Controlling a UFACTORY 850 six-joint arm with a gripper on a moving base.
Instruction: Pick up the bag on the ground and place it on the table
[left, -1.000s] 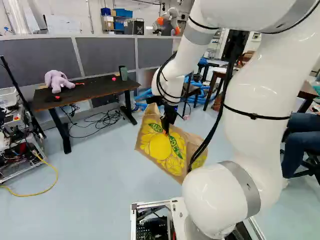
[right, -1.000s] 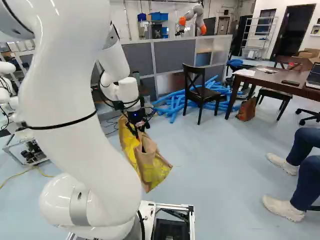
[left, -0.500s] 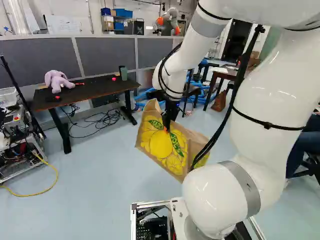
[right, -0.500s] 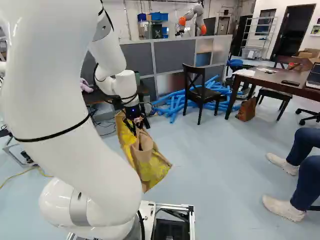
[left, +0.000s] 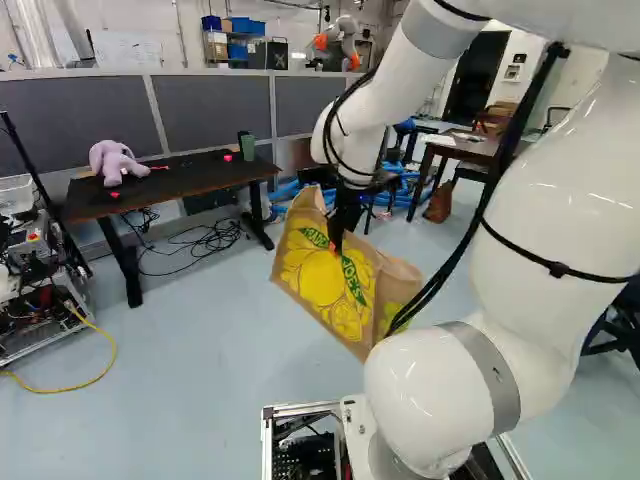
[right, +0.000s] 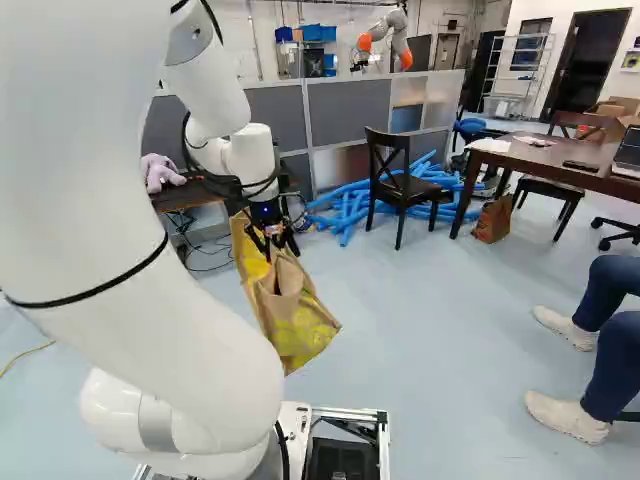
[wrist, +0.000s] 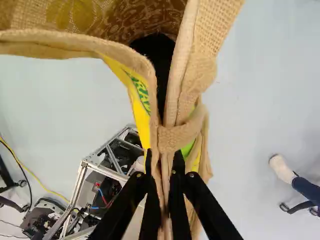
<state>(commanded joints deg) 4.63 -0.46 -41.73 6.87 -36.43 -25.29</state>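
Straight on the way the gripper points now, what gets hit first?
Most likely the floor, met by the bag before the gripper, since the bag hangs below the fingertips. The base frame looks off to one side of that line, but depth is unclear.

Black table at left of left base view: purple plush toy near one end, green cup near other, small red thing beside cup. Brown table at right of right base view: laptop, papers, flat black thing. Pale floor: blue tubes heaped around black chair, small brown bag near brown table, black cables tangled by black table, yellow cable curving.
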